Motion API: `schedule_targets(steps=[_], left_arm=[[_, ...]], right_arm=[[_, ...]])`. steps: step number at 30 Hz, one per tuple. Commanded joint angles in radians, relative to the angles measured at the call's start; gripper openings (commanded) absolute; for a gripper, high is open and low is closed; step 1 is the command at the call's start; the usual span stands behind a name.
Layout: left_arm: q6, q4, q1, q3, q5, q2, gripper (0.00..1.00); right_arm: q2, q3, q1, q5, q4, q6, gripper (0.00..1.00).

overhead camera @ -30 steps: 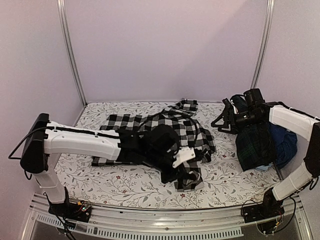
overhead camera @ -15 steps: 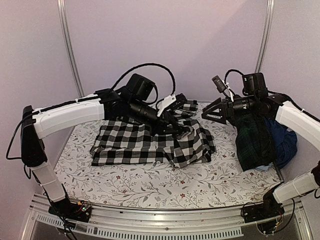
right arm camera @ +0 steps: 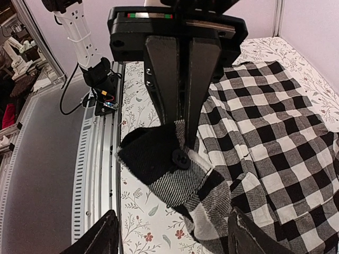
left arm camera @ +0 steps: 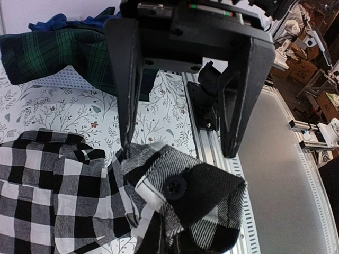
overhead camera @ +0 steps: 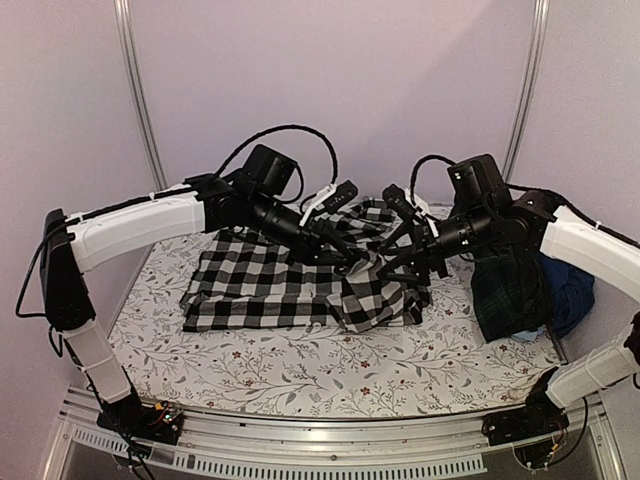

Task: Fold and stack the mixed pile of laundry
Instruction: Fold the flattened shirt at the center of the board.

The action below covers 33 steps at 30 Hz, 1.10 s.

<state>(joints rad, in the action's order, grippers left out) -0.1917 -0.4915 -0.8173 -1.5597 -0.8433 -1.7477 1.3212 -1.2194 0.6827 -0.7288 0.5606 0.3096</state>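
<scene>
The black-and-white checked shirt (overhead camera: 255,285) lies spread over the middle of the desk (overhead camera: 300,378), which wears a white floral covering. Its body is flat toward the left side, while its right part is bunched and lifted off the cloth.

The left pincer (right arm camera: 183,136) reaches in from the left and is clamped tight. Its two fingers are pressed together on the shirt's cuff (right arm camera: 159,159), just above the black button (left arm camera: 175,187). The cuff hangs below the fingertips, folded over so that a striped inner face shows beside the dark outer check.

The right pincer (left arm camera: 178,150) comes in from the right and faces the left one head on. Its jaws are spread wide and grip nothing. In the left wrist view the two fingers stand on either side of the raised cuff, their tips just above the fabric. I cannot tell whether the left-hand tip touches it.

Against the desk's right edge sits the rest of the laundry. A dark green-navy plaid garment (overhead camera: 510,290) is draped over the front, with a navy piece (overhead camera: 572,285) behind it and a sliver of light blue (overhead camera: 525,335) at its foot. The left wrist view shows the plaid hanging over a white perforated basket (left arm camera: 53,79).
</scene>
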Motion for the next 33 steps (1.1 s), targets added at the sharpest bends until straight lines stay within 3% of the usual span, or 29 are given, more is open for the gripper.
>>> schedule_targets(steps=[1, 6, 9, 12, 13, 14, 15, 19, 21, 22, 23, 24, 33], left_arm=[[-0.013, 0.008, 0.003, 0.013, -0.062, -0.003, 0.01], [-0.015, 0.006, 0.003, 0.012, -0.081, -0.006, 0.02], [-0.02, 0.005, 0.005, 0.013, -0.083, -0.006, 0.01], [0.001, 0.019, 0.014, 0.023, -0.069, 0.001, 0.06], [0.024, 0.035, 0.023, 0.029, -0.061, 0.007, 0.09], [0.051, 0.048, 0.037, 0.031, -0.044, 0.012, 0.13], [0.086, 0.063, 0.058, 0.032, -0.035, 0.015, 0.17], [0.253, 0.131, 0.177, 0.036, 0.067, 0.053, 0.32], [0.336, 0.215, 0.249, 0.09, 0.141, 0.112, 0.45], [0.368, 0.269, 0.294, 0.131, 0.156, 0.147, 0.64], [0.394, 0.323, 0.324, 0.165, 0.184, 0.188, 0.94], [0.417, 0.359, 0.349, 0.198, 0.221, 0.225, 0.99], [0.615, 0.528, 0.48, 0.446, 0.517, 0.472, 1.0]], right_arm=[[0.054, -0.058, 0.041, 0.098, 0.011, 0.072, 0.69], [0.098, -0.101, 0.073, 0.135, 0.005, 0.083, 0.69], [0.123, -0.119, 0.087, 0.151, 0.005, 0.094, 0.6], [0.133, -0.142, 0.093, 0.151, 0.008, 0.096, 0.38], [0.136, -0.149, 0.094, 0.151, 0.008, 0.094, 0.25], [0.136, -0.155, 0.094, 0.151, 0.009, 0.093, 0.05], [0.137, -0.162, 0.092, 0.16, 0.004, 0.086, 0.0], [0.148, -0.195, 0.062, 0.232, -0.062, 0.026, 0.0], [0.168, -0.228, 0.021, 0.26, -0.128, -0.008, 0.0], [0.194, -0.267, 0.0, 0.267, -0.169, -0.031, 0.0], [0.22, -0.301, -0.018, 0.268, -0.195, -0.039, 0.0], [0.243, -0.336, -0.036, 0.267, -0.215, -0.047, 0.0], [0.599, -0.706, -0.192, 0.238, -0.285, -0.102, 0.0]])
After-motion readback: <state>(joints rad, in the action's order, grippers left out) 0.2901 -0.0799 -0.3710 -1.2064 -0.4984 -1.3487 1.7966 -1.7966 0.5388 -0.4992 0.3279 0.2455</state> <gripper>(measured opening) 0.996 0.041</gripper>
